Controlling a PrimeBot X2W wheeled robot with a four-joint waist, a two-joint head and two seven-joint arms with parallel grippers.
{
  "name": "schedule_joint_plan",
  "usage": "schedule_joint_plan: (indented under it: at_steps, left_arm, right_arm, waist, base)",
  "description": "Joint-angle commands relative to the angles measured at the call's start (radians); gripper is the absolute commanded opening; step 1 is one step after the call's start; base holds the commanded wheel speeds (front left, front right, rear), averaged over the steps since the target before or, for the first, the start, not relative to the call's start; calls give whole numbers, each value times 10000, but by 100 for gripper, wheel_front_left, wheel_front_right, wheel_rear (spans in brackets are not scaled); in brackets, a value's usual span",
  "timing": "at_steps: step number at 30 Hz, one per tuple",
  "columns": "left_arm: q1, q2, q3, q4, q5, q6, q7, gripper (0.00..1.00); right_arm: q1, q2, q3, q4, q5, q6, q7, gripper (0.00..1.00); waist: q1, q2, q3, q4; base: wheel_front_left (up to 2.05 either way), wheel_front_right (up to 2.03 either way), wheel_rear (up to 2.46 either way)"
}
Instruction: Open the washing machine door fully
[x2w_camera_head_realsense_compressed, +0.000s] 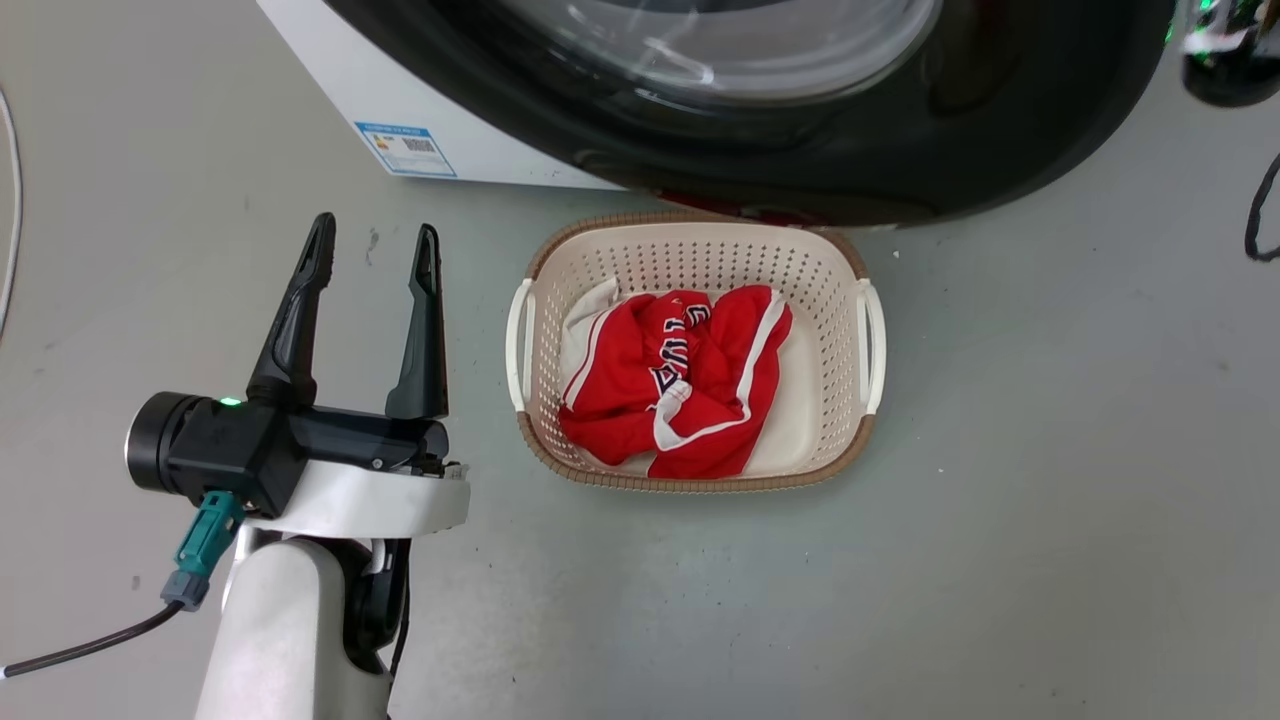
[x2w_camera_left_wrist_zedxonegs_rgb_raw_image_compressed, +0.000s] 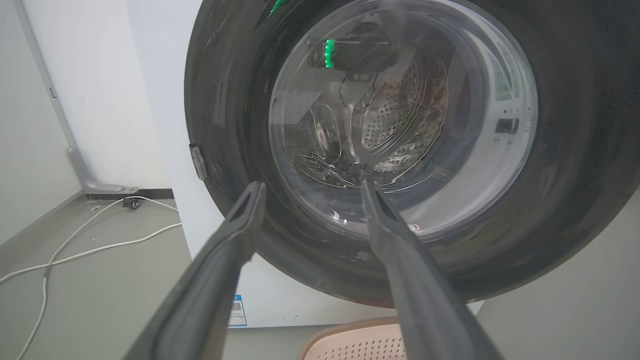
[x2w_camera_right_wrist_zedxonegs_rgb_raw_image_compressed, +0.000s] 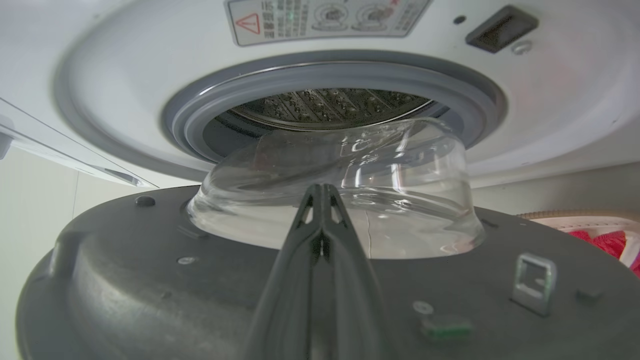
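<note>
Right claw (x2w_camera_right_wrist_zedxonegs_rgb_raw_image_compressed: 320, 192), fingers pressed together, sits behind the one door (x2w_camera_right_wrist_zedxonegs_rgb_raw_image_compressed: 150, 280) just below its glass bowl (x2w_camera_right_wrist_zedxonegs_rgb_raw_image_compressed: 340, 190), probably to push it wider. The door hangs part-open off the single machine (x2w_camera_right_wrist_zedxonegs_rgb_raw_image_compressed: 125, 75). Beside one basket (x2w_camera_head_realsense_compressed: 700, 240) of red clothing (x2w_camera_head_realsense_compressed: 680, 380), the left claw (x2w_camera_head_realsense_compressed: 375, 235) waits, fingers apart.

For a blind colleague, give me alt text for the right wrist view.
The washing machine door stands partly open, its glass bowl facing the drum. The shut right gripper points at the bowl; red clothing shows at far right.
</note>
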Motion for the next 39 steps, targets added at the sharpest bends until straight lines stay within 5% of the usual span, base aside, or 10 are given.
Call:
schedule_joint_plan:
  at_steps: [1, 17, 39]
  left_arm:
    - [76, 7, 26, 26, 23, -26, -27, 100]
    - [1324, 8, 259, 613, 192, -26, -27, 100]
    - [2192, -10, 17, 874, 102, -25, -27, 100]
  right_arm:
    - [230, 59, 6, -188, 84, 2, 205, 0]
    - [3965, 517, 211, -3029, 728, 4, 2413, 0]
    - [7105, 2185, 1624, -6143, 1122, 2, 2298, 0]
  waist:
    - [0, 0, -109, -58]
    - [0, 0, -2182, -398]
    - [0, 0, -3312, -74]
  base:
    - [0, 0, 0]
    - [0, 0, 0]
    - [0, 0, 0]
